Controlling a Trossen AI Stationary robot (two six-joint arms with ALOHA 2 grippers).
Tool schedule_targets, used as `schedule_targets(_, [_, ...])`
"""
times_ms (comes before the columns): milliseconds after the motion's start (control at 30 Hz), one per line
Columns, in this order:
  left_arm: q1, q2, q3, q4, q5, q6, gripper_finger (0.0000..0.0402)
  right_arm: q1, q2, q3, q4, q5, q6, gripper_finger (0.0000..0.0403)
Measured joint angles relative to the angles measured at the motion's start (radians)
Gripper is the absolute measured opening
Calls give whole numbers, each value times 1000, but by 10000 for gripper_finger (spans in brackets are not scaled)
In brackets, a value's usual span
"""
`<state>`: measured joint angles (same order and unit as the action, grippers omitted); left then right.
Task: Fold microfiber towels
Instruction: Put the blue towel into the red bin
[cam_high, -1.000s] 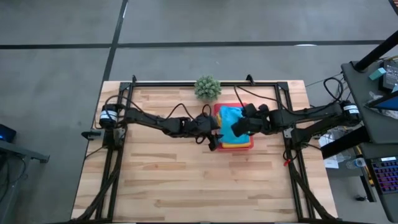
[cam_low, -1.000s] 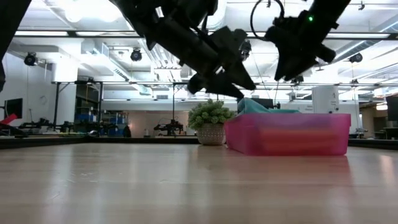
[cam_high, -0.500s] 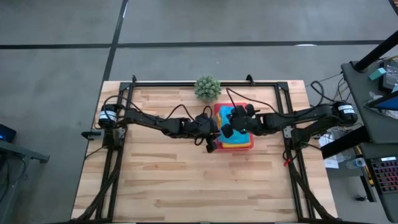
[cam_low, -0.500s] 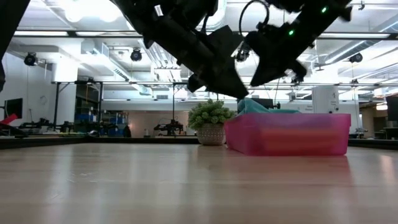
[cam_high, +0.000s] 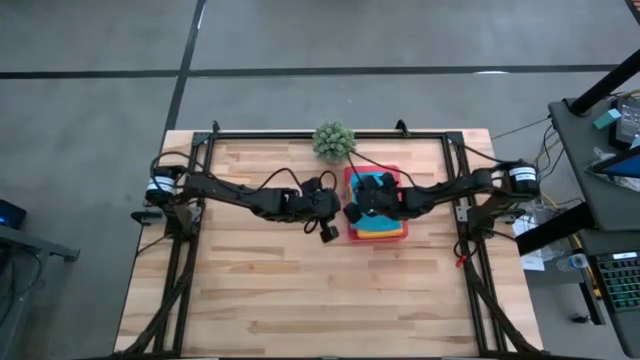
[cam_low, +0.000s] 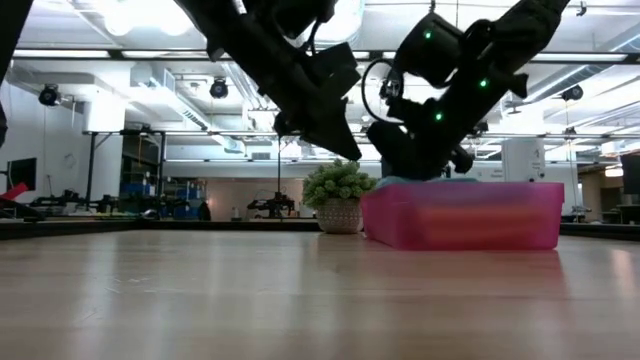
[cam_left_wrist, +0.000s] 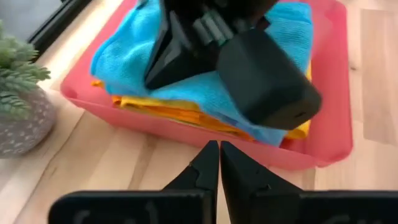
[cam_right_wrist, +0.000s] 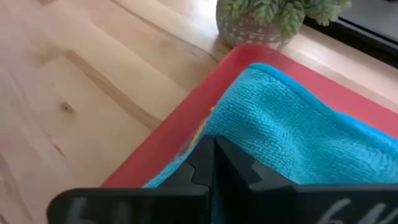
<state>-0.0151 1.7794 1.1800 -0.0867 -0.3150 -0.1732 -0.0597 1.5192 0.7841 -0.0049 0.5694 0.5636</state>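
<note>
We see even bright overhead light, glare from ceiling lamps (cam_low: 125, 18) in the low view, wrist foregrounds blurred

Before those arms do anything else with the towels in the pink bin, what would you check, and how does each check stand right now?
1. Right gripper shut on the turquoise towel: cannot tell; shut at its edge, a pinch isn't visible.
2. Left gripper holding nothing: ok; shut, outside the pink tray.
3. Towels stacked inside the tray: ok; turquoise on top, orange towel under it.
4. Potted plant out of the way: ok; upright beside the tray.
5. Arms apart: ok in the high view, though close.
</note>
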Motion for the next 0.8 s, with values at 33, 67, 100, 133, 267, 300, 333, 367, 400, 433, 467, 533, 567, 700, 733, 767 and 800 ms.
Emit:
schedule_targets(33, [0, 0, -5, 5, 9, 4, 1, 0, 3, 0, 7, 0, 0, 8])
schedule_targets(67, [-1, 0, -10, 4, 22, 4, 1, 0, 4, 0, 10, 2, 0, 8])
schedule_targets(100, [-1, 0, -15, 0, 45, 4, 1, 0, 2, 0, 20, 3, 0, 8])
schedule_targets(133, [-2, 1, -18, 2, 76, 4, 1, 0, -10, 2, 19, 3, -1, 8])
schedule_targets(267, [-5, 30, -26, 70, 162, 4, 1, 0, -80, 4, 18, -1, -39, 8])
schedule_targets(300, [-7, 40, -25, 115, 176, 5, 1, 0, -102, 5, 17, -2, -48, 8])
schedule_targets(333, [-10, 48, -24, 154, 189, 6, 1, 0, -126, 5, 5, -5, -56, 8])
schedule_targets(367, [-11, 58, -25, 186, 202, 7, 1, 0, -146, 5, -6, -17, -64, 8])
schedule_targets(400, [-13, 68, -25, 236, 209, 7, 1, 0, -167, 5, -12, -36, -72, 8])
schedule_targets(433, [-14, 80, -25, 283, 213, 7, 1, 0, -189, 5, -25, -56, -84, 8])
schedule_targets(467, [-15, 93, -24, 324, 213, 7, 1, 0, -206, 3, -35, -75, -97, 8])
schedule_targets(533, [-15, 118, -24, 389, 214, 7, 1, 0, -238, -2, -34, -114, -116, 8])
schedule_targets(567, [-15, 135, -23, 427, 214, 7, 1, 0, -246, -6, -38, -127, -128, 8])
schedule_targets(700, [-11, 185, -20, 522, 204, 1, 1, -3, -256, -30, -27, -192, -224, 8])
schedule_targets(733, [-11, 195, -21, 525, 200, -1, 1, -6, -254, -39, -11, -222, -250, 8])
schedule_targets(767, [-11, 205, -22, 540, 196, -2, 1, -12, -251, -52, 15, -254, -274, 8])
schedule_targets(800, [-11, 216, -21, 553, 189, -2, 1, -21, -246, -68, 50, -290, -293, 8])
